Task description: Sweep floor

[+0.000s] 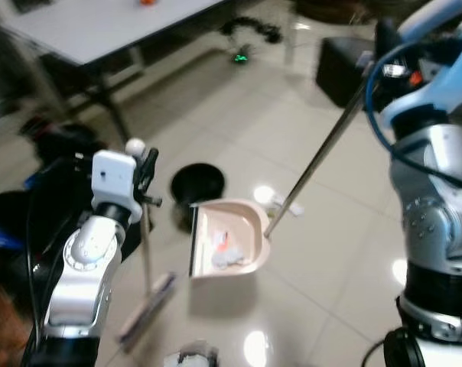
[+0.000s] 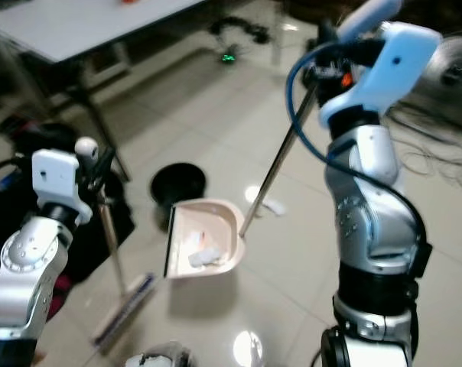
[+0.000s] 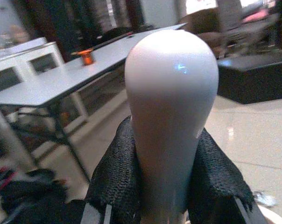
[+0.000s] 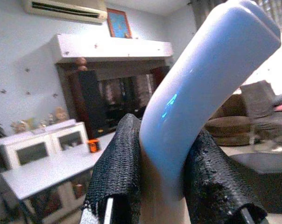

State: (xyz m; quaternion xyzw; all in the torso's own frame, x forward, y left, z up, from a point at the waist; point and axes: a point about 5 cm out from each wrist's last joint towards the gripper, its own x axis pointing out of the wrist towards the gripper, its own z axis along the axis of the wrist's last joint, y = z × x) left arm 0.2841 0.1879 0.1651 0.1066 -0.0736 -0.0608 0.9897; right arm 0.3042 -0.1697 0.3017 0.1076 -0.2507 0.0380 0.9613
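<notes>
A pale pink dustpan [image 1: 229,238] is held above the tiled floor with bits of white and red litter inside. Its long metal pole [image 1: 323,153] rises to a light blue handle [image 4: 201,93], and my right gripper [image 4: 164,186] is shut on that handle at the upper right. My left gripper [image 3: 169,186] is shut on the white rounded top of the broom handle [image 3: 171,107]. The broom's thin pole [image 1: 147,252] runs down to the brush head [image 1: 148,306] on the floor, left of the dustpan. A scrap of white litter [image 1: 286,205] lies by the dustpan pole.
A black round bin [image 1: 197,183] stands just behind the dustpan. A grey table [image 1: 101,30] is at the back left, dark bags [image 1: 55,149] beneath it. A black box [image 1: 342,65] sits at the back right, with cables [image 1: 250,30] on the floor.
</notes>
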